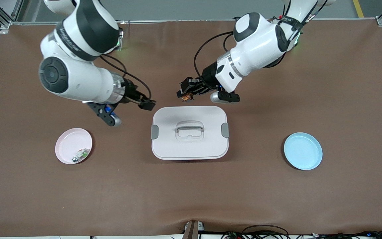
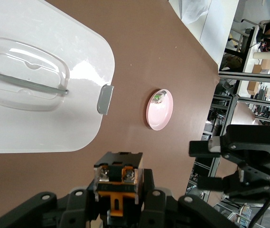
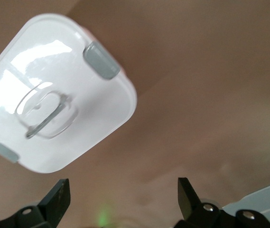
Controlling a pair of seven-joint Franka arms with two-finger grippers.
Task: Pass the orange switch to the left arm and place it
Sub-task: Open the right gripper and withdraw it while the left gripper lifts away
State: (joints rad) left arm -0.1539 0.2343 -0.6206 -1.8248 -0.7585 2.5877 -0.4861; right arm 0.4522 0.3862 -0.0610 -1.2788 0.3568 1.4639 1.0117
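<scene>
Two arms are mine, and both hang in the air over the brown worktop (image 1: pixel 191 199). Nearest my left jaws (image 1: pixel 185 95), indeed clamped tight between them, is the orange switch (image 1: pixel 187 97): a small black block whose orange face and two silvery screw terminals show just past my fingertips in the left wrist view (image 2: pixel 118 183). Those jaws hover over bare worktop just beside the white box (image 1: pixel 189 132), off the edge of it that lies farther from the front camera. The box stands shut, its lid on, a grey latch on each short side and a recessed handle (image 1: pixel 189 127) in its top. My right jaws (image 1: pixel 146 104) hang released, the two black fingers (image 3: pixel 59 197) spread wide with nothing between them, over the worktop beside the box's corner toward the right arm's end; they stand apart from my left jaws, with a clear gap between the two. Farther from the right jaws, and nearer the front camera, a pink plate (image 1: pixel 65 146) lies flat carrying a small green-and-white component (image 1: pixel 81 153). Farthest from both pairs of jaws, toward the left arm's end of the worktop, a light blue plate (image 1: pixel 302 151) lies flat.
</scene>
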